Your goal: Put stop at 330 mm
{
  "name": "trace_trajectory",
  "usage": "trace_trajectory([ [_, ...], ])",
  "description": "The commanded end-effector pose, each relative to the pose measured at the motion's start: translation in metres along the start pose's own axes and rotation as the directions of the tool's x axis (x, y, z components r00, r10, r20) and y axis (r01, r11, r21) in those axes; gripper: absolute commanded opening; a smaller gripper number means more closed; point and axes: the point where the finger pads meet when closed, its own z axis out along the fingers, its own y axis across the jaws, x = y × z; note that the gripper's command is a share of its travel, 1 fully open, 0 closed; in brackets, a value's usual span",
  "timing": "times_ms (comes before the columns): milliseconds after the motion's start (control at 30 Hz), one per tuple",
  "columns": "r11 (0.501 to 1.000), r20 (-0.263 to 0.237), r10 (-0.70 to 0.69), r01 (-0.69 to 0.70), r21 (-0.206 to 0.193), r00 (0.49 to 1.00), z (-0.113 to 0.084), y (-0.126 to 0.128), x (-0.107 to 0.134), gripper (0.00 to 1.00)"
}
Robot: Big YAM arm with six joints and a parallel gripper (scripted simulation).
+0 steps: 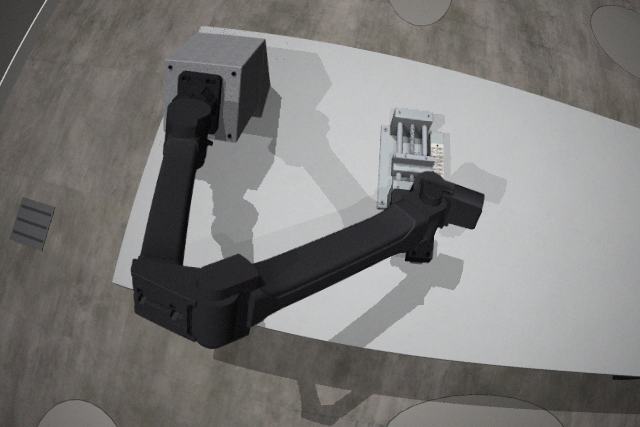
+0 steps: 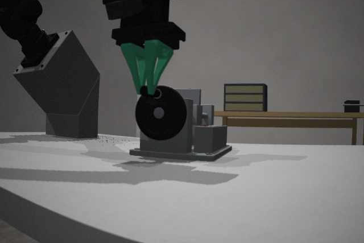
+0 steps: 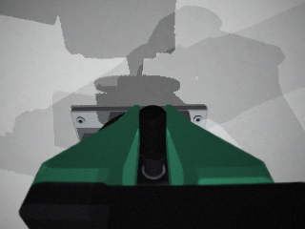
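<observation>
While pointing down from above, pincer (image 2: 145, 89) clamps narrow on crank knob (image 3: 152, 125) at upper left rim of black handwheel (image 2: 160, 112). Handwheel sits directly below pincer, fronting grey stop fixture (image 1: 412, 153) on white counter (image 2: 264, 193).

The black handwheel (image 2: 160, 112) is standing upright on the near end of the grey stop fixture (image 2: 187, 134), directly below the gripper (image 2: 147, 90); its crank knob (image 3: 152, 138), a short black peg, is sitting at the upper left of the rim, pinched between the green fingers (image 2: 154, 66); the wheel's pale hub is facing outward; behind it, away from the gripper, the carriage (image 1: 412, 162) is riding on parallel rods beside a scale strip (image 1: 437, 153), its markings too small to read.
</observation>
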Motion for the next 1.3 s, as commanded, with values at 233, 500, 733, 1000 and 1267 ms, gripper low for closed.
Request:
trace_trajectory([
  [233,1.0,0.002,0.008,-0.008,-0.004,1.0,0.001,-0.013,-0.007,0.06],
  [500,1.0,0.003,0.002,-0.002,0.005,1.0,0.004,-0.021,-0.007,0.06],
  [733,1.0,0.004,0.008,-0.008,-0.003,1.0,0.006,-0.021,-0.007,0.06],
  [1000,1.0,0.002,-0.003,0.003,0.004,1.0,0.013,-0.026,-0.003,0.06],
  [1267,1.0,0.001,-0.002,0.002,0.003,1.0,0.016,-0.028,-0.003,0.06],
])
